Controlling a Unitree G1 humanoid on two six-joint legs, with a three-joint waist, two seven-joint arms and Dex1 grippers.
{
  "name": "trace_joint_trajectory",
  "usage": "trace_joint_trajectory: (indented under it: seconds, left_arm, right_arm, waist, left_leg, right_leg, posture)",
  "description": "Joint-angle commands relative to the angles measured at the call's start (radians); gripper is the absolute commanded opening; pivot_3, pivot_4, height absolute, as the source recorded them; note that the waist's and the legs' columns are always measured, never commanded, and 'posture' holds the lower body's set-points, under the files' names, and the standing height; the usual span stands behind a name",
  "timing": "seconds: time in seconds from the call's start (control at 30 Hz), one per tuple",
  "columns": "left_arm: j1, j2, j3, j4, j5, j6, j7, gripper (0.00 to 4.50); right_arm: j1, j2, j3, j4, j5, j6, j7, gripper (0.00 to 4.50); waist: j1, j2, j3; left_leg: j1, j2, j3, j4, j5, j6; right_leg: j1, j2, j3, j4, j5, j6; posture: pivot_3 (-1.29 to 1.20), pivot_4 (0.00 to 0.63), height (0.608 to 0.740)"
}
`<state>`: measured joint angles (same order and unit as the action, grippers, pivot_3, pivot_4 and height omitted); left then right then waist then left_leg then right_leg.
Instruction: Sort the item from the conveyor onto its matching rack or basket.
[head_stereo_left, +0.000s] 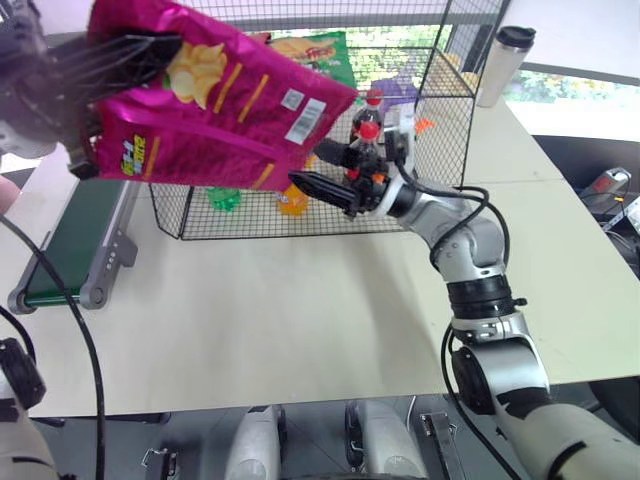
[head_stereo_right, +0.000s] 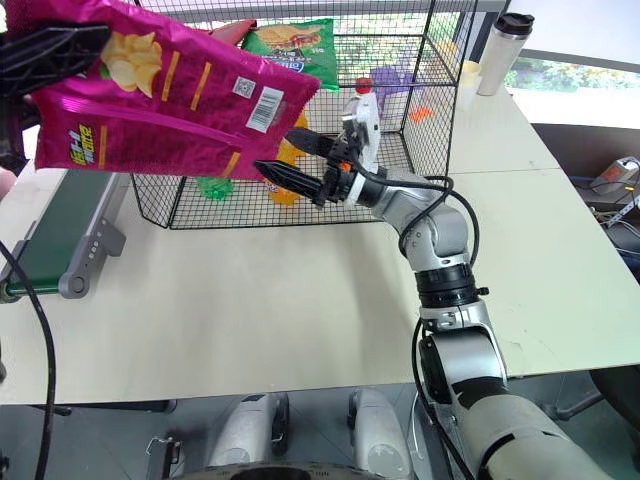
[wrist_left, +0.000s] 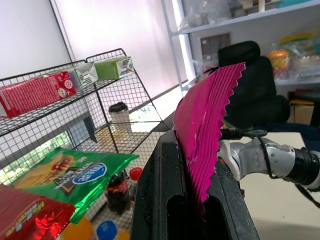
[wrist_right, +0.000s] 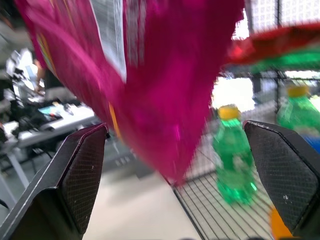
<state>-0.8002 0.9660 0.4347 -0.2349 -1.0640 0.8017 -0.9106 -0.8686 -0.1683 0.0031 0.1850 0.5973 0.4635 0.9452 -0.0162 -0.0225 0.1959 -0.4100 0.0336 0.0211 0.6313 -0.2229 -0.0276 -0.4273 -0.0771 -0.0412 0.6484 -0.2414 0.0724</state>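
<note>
Left end effector (wrist_left: 200, 210) raised and clamped shut; right end effector (head_stereo_left: 325, 170) reaches forward, fingers spread.

— Where do you see the chip bag (head_stereo_left: 215, 105)?

— You have it raised in the air, glossy magenta-pink, tilted, with yellow chips, yellow stripes and a white barcode patch. It hangs above the near edge of the black wire rack (head_stereo_left: 440, 120). The dark green conveyor (head_stereo_left: 70, 245) lies on the table, just left of the rack.
</note>
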Motion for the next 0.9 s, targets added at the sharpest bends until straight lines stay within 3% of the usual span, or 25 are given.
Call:
trace_joint_trajectory:
  seconds: [0.03,0.13,0.23,0.4,0.5,0.6,0.7,0.87,0.9]
  left_arm:
    - [-0.024,-0.011,-0.006,-0.002,-0.009,-0.018,0.010,0.08]
    - [-0.014,-0.019,-0.008,0.011,-0.004,-0.018,0.011,0.08]
    - [0.004,-0.027,-0.008,0.020,0.008,-0.024,0.010,0.00]
    - [0.010,-0.034,-0.010,0.036,0.020,-0.035,0.005,0.00]
    - [0.013,-0.036,-0.011,0.049,0.030,-0.042,0.002,0.00]
    - [0.016,-0.041,-0.012,0.065,0.047,-0.051,0.006,0.00]
    - [0.025,-0.041,-0.018,0.089,0.061,-0.037,0.020,0.90]
    - [0.054,-0.052,-0.010,0.098,0.116,-0.072,0.065,2.93]
    - [0.070,-0.048,-0.004,0.099,0.134,-0.077,0.074,2.93]
  right_arm:
    - [-0.044,0.039,-0.012,0.012,0.027,-0.023,0.016,4.50]
    - [-0.049,0.056,-0.032,-0.030,0.091,0.027,0.029,4.50]
    - [-0.035,0.053,-0.028,-0.083,0.125,0.060,0.034,3.68]
    - [-0.020,0.046,-0.018,-0.135,0.139,0.081,0.032,1.21]
    - [-0.013,0.035,-0.012,-0.160,0.138,0.090,0.031,0.01]
    - [-0.007,0.018,-0.012,-0.186,0.135,0.102,0.025,0.01]
    - [0.000,-0.007,-0.017,-0.215,0.132,0.110,0.014,0.00]
    - [0.014,-0.056,-0.037,-0.259,0.123,0.115,-0.024,0.00]
    - [0.022,-0.079,-0.049,-0.276,0.117,0.118,-0.040,0.00]
  waist:
    - [0.000,0.000,0.000]
    - [0.002,0.000,0.000]
    - [0.003,0.000,0.000]
    - [0.001,0.000,0.000]
    - [0.002,0.000,0.000]
    - [0.002,0.000,0.000]
    - [0.002,0.000,0.000]
    - [0.002,0.000,0.000]
    - [0.002,0.000,0.000]
  left_leg:
    - [0.000,0.000,0.000,0.000,0.000,0.000]
    - [0.000,0.000,0.000,0.000,0.000,0.000]
    - [0.000,0.000,0.000,0.000,0.000,0.000]
    - [0.000,0.000,0.000,0.000,0.000,0.000]
    - [0.000,0.000,0.000,0.000,0.000,0.000]
    - [0.000,0.000,0.000,0.000,0.000,0.000]
    - [0.000,0.000,0.000,0.000,0.000,0.000]
    - [0.000,0.000,0.000,0.000,0.000,0.000]
    - [0.000,0.000,0.000,0.000,0.000,0.000]
  right_leg:
    - [0.000,0.000,0.000,0.000,0.000,0.000]
    - [0.000,0.000,0.000,0.000,0.000,0.000]
    - [0.000,0.000,0.000,0.000,0.000,0.000]
    - [0.000,0.000,0.000,0.000,0.000,0.000]
    - [0.000,0.000,0.000,0.000,0.000,0.000]
    - [0.000,0.000,0.000,0.000,0.000,0.000]
    - [0.000,0.000,0.000,0.000,0.000,0.000]
    - [0.000,0.000,0.000,0.000,0.000,0.000]
    - [0.000,0.000,0.000,0.000,0.000,0.000]
  posture:
    - [0.00,0.150,0.740]
    - [0.00,0.150,0.740]
    - [0.00,0.150,0.740]
    - [0.00,0.150,0.740]
    - [0.00,0.150,0.740]
    - [0.00,0.150,0.740]
    - [0.00,0.150,0.740]
    - [0.00,0.150,0.740]
    - [0.00,0.150,0.740]
